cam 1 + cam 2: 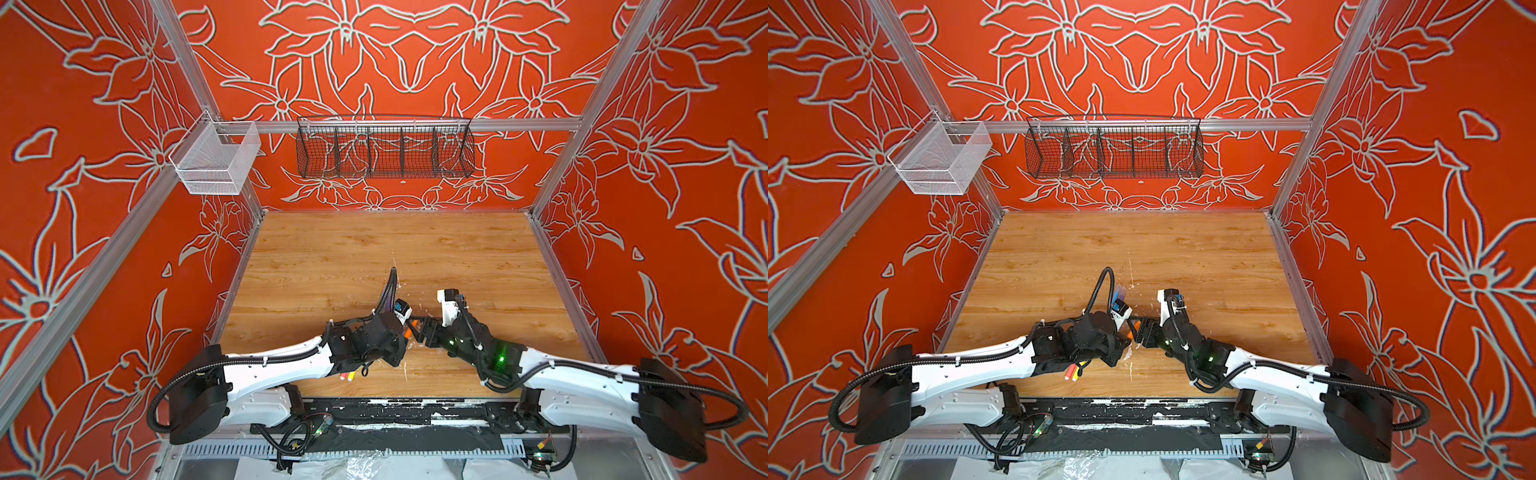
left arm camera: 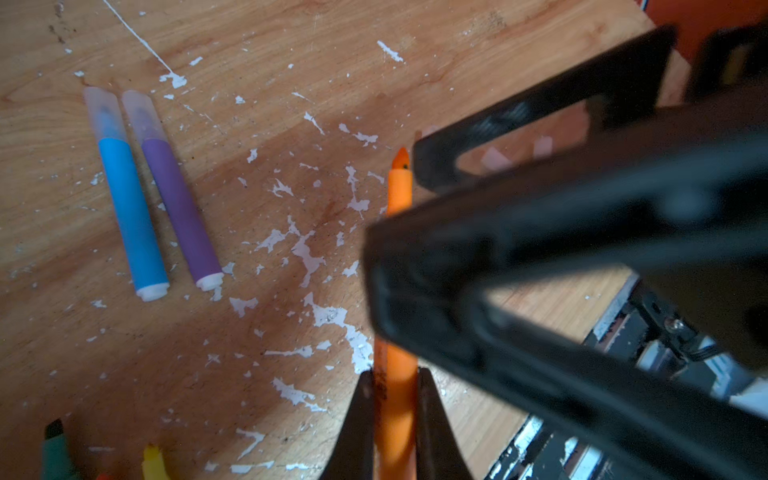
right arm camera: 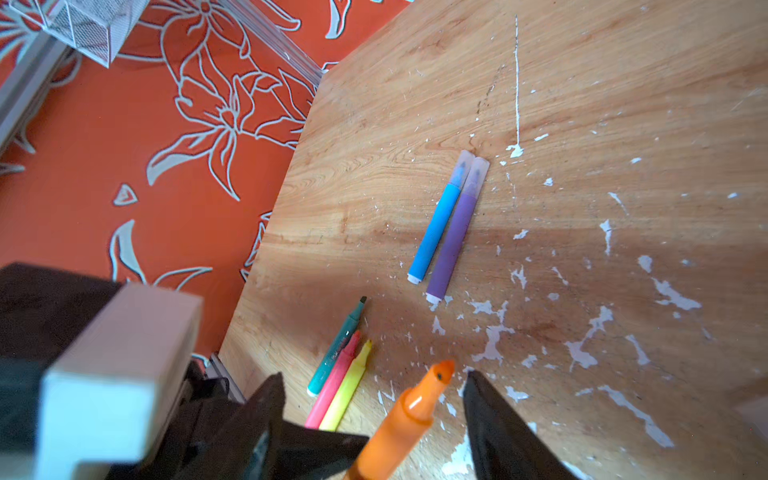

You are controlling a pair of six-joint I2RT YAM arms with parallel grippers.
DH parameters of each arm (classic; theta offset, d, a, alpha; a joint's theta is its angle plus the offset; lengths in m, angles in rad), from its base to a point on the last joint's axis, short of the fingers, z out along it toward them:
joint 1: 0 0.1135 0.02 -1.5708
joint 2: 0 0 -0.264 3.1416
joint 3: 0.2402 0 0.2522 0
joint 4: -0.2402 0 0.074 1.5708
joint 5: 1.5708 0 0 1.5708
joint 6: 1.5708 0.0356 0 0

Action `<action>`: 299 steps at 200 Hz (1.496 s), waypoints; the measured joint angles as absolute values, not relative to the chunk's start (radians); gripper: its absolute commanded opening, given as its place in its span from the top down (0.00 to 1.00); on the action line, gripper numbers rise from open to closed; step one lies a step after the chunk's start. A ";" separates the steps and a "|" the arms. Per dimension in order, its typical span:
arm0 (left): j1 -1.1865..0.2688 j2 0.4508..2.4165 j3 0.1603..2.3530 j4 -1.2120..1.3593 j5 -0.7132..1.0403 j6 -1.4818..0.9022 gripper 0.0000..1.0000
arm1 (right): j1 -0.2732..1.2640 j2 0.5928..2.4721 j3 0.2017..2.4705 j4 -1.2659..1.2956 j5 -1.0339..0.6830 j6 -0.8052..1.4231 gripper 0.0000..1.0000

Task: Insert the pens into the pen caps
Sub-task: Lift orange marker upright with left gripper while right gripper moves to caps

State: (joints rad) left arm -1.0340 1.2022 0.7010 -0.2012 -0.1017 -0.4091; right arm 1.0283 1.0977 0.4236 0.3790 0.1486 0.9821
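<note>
wooden table (image 3: 582,104); left gripper (image 2: 394,376) clamps orange pen (image 3: 399,424), its axis passing between parted, empty jaws of right gripper (image 3: 372,375), lower centre.

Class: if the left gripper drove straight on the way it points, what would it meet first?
Likely the black right gripper, whose open jaws straddle the orange felt-tip pen that the left gripper holds; depth is unclear.

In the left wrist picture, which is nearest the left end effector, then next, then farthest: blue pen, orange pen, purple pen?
1. orange pen: clamped in the left end effector.
2. purple pen: on the table, the nearer one of the capped pair.
3. blue pen: just beyond the purple pen.
</note>
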 measured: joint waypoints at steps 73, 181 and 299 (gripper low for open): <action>-1.034 1.152 0.678 -0.178 -0.099 -0.409 0.95 | 1.063 1.202 0.424 0.466 0.165 1.050 0.68; -1.033 1.167 0.671 -0.167 -0.107 -0.395 0.68 | 1.100 1.276 0.450 0.530 0.224 1.094 0.94; -1.030 1.211 0.633 -0.086 -0.147 -0.376 1.00 | 1.121 1.304 0.406 0.723 0.233 1.164 0.92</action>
